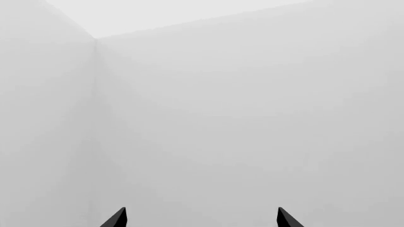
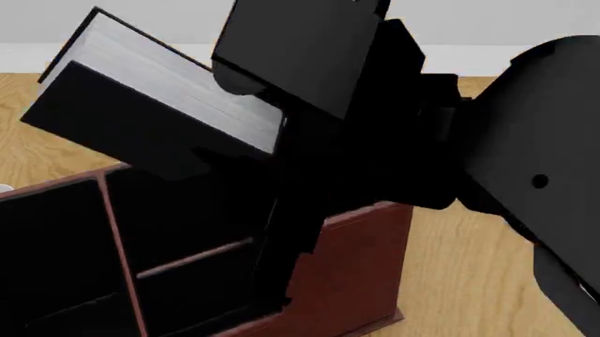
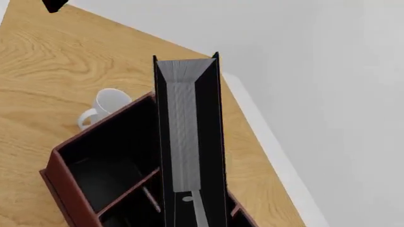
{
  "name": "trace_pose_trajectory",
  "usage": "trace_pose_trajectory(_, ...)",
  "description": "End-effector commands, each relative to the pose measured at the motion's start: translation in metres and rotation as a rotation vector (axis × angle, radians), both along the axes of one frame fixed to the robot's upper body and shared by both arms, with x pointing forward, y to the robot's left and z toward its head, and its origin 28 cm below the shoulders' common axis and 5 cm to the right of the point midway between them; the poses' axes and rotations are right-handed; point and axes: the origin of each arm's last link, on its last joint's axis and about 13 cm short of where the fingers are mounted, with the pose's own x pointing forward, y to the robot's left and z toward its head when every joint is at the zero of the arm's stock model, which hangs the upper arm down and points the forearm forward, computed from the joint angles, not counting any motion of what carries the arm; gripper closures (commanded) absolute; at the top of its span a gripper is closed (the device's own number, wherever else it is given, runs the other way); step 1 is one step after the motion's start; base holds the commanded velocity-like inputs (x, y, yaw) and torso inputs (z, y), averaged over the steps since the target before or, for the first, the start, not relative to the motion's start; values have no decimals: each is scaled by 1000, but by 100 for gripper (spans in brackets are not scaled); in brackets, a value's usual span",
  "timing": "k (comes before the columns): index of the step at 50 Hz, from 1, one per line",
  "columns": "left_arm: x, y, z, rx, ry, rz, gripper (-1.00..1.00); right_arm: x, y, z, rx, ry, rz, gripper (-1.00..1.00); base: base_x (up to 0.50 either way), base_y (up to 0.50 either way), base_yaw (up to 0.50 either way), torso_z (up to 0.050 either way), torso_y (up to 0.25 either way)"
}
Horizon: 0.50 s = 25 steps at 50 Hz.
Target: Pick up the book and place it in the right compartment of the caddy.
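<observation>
While clamped in the right gripper (image 2: 281, 151), matte black book (image 2: 150, 105), tilted above leather-look caddy (image 2: 356, 267); left gripper (image 1: 202, 220) agape, empty.

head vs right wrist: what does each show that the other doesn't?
Head view only: the right arm's black housing, which blocks much of the scene, and the book held tilted above the caddy. Right wrist view only: a white mug on the table beyond the caddy, and the table's far edge. Both: the book, the caddy with its black sections, and the wooden table.
</observation>
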Motion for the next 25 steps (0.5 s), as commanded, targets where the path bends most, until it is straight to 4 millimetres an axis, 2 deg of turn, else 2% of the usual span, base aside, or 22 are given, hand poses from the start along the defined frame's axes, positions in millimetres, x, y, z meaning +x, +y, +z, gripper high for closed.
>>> trace_pose_trajectory(1, 0, 0, -2, -6, 0, -2, -100, 18, 2, 32, 71, -169, -214, 100, 0, 0, 0, 0, 0)
trace_pose_trajectory(3, 0, 0, -2, -8, 0, -1, -100, 21, 3, 35, 93, -151, -248, 100, 0, 0, 0, 0, 0)
trace_pose_trajectory(4, -1, 1, -2, -8, 1, 0, -100, 24, 3, 36, 70, -180, -318, 100, 0, 0, 0, 0, 0)
trace_pose_trajectory(12, -2, 1, -2, -8, -2, 3, -100, 40, 9, 53, 5, 28, -522, 100, 0, 0, 0, 0, 1)
trace_pose_trajectory(19, -1, 1, -2, -10, 0, 2, -100, 58, 19, 71, -41, 90, -569, 100, 0, 0, 0, 0, 1)
trace_pose_trajectory(25, 0, 0, -2, -12, 2, -4, -100, 75, 23, 66, -169, 98, -614, 100, 0, 0, 0, 0, 0)
